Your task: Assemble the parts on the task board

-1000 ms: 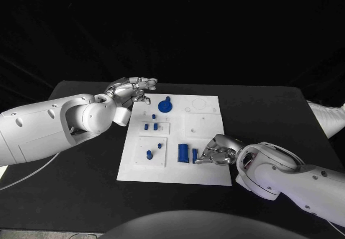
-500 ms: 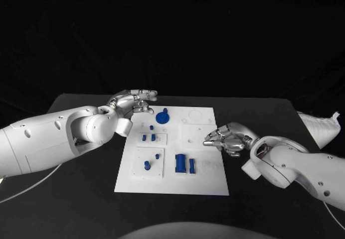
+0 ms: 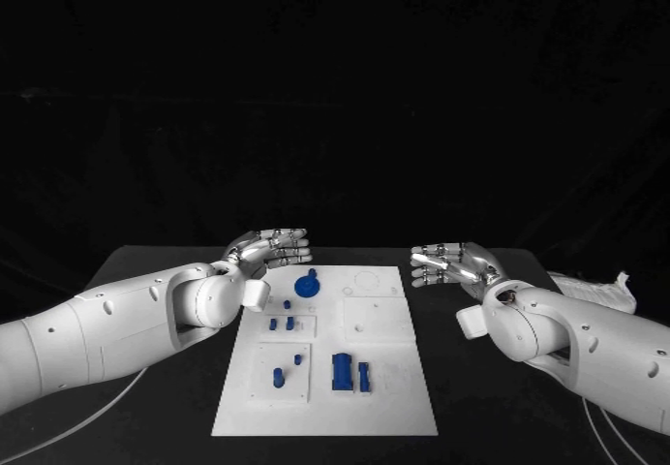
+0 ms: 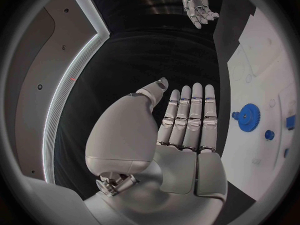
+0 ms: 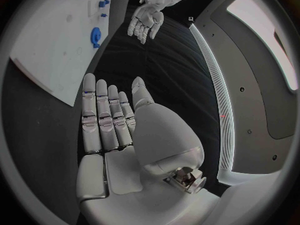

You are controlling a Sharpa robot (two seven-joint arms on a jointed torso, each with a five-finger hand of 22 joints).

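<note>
While both hands hang clear of the worktop [image 3: 154, 271], the left hand [image 3: 268, 248] and right hand [image 3: 454, 263] keep their fingers [image 4: 187, 116] straight, side by side, holding nothing. Below and between the fingertips lies the task board [image 3: 377, 339], its parts, including a blue gear [image 3: 307, 286], apparently seated; the raised, empty hands suggest work paused or done.

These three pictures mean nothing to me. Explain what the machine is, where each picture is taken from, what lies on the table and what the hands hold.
This is a robot with two white arms, each ending in a silver hand. The head view looks down from the robot's head: its left hand and right hand are raised at the far end of a white task board on a black table. Both hands hold nothing and their fingers are straight.

On the board lie small blue parts: a blue gear at the far end, small pegs in the middle, and two blue blocks nearer the robot.

The two round pictures come from cameras at the wrists, each behind its own hand.
</note>
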